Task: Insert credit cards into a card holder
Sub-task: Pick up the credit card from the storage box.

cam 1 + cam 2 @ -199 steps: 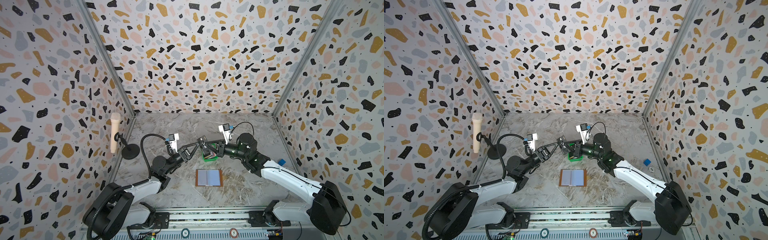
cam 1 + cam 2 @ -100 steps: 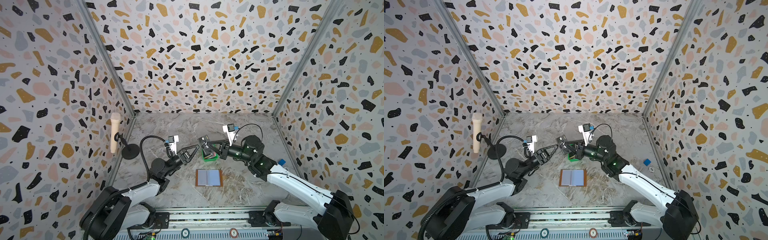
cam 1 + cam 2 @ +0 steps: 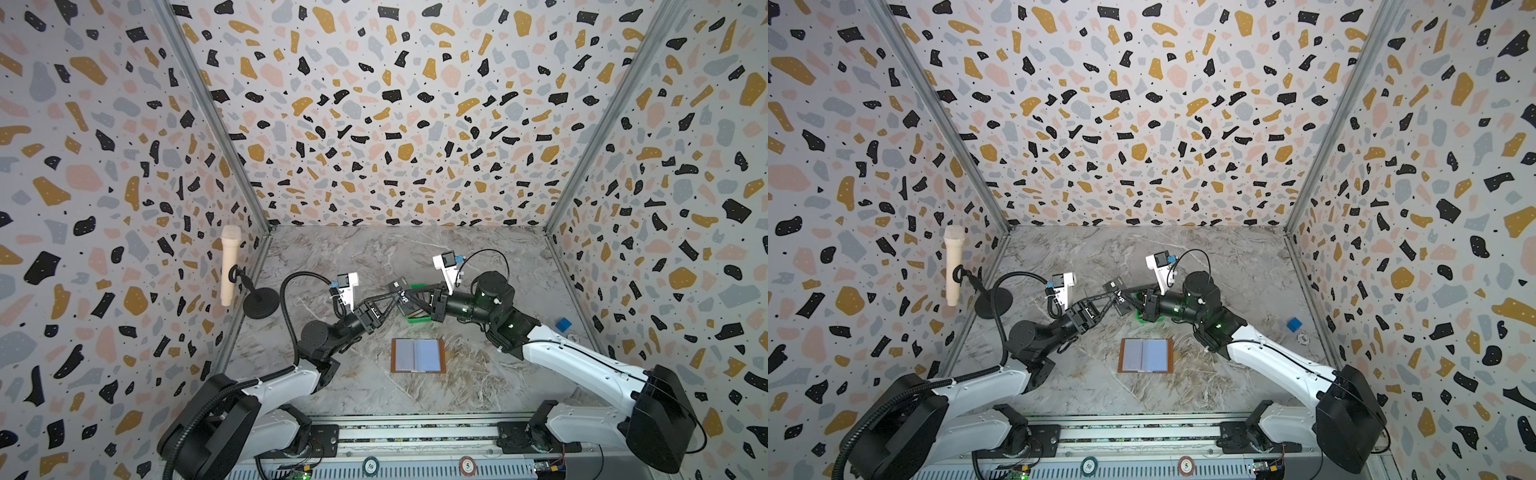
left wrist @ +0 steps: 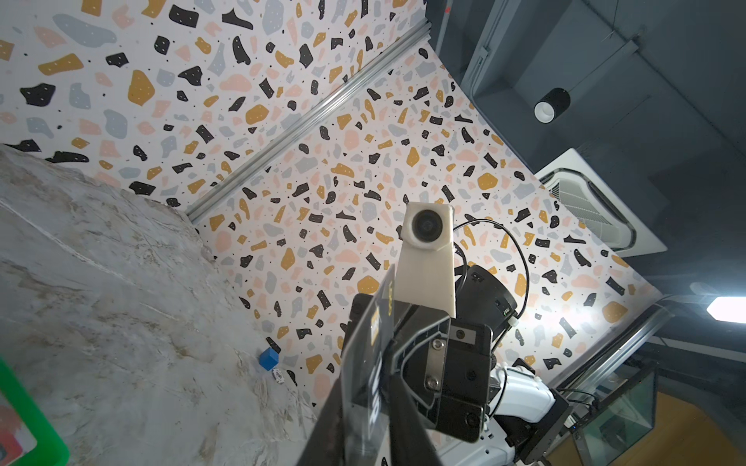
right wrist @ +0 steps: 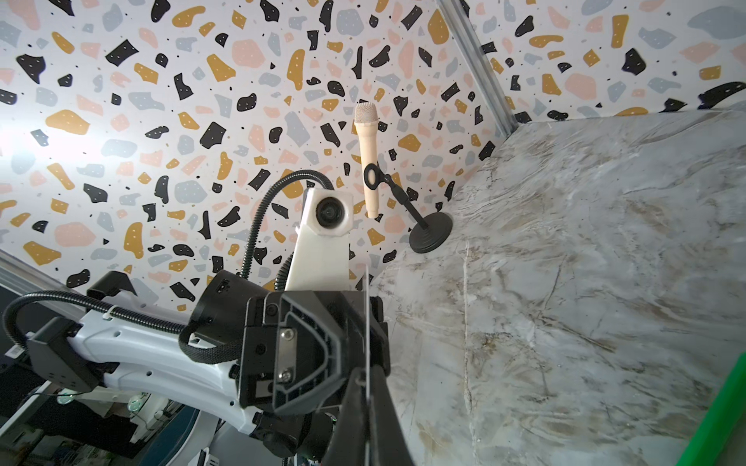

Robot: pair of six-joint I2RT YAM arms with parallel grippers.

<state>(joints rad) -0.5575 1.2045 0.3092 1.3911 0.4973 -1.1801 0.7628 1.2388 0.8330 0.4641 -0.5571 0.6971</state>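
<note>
A black credit card (image 3: pixel 404 296) (image 3: pixel 1120 300) with gold lettering hangs above the green tray (image 3: pixel 419 319) (image 3: pixel 1141 319). My right gripper (image 3: pixel 415 296) (image 5: pixel 367 387) is shut on its right end; the card shows edge-on (image 5: pixel 367 318) between the fingers. My left gripper (image 3: pixel 394 296) (image 4: pixel 365 391) comes from the left, its fingers closing in on both sides of the same card (image 4: pixel 365 363). More credit cards, red and white (image 4: pixel 12 427), lie in the tray (image 4: pixel 44 435). The tan card holder (image 3: pixel 417 355) (image 3: pixel 1145 355) lies open on the table nearer the front, bluish sleeves up, untouched.
A microphone (image 3: pixel 230 266) on a black stand (image 3: pixel 261 303) is by the left wall. A blue cube (image 3: pixel 563 324) and a poker chip (image 3: pixel 572 338) lie near the right wall. Patterned walls enclose the marble table (image 3: pixel 374 257) on three sides.
My left gripper has barely moved and is drawing its fingers together on the black card. The right gripper has kept its hold and shifted only slightly.
</note>
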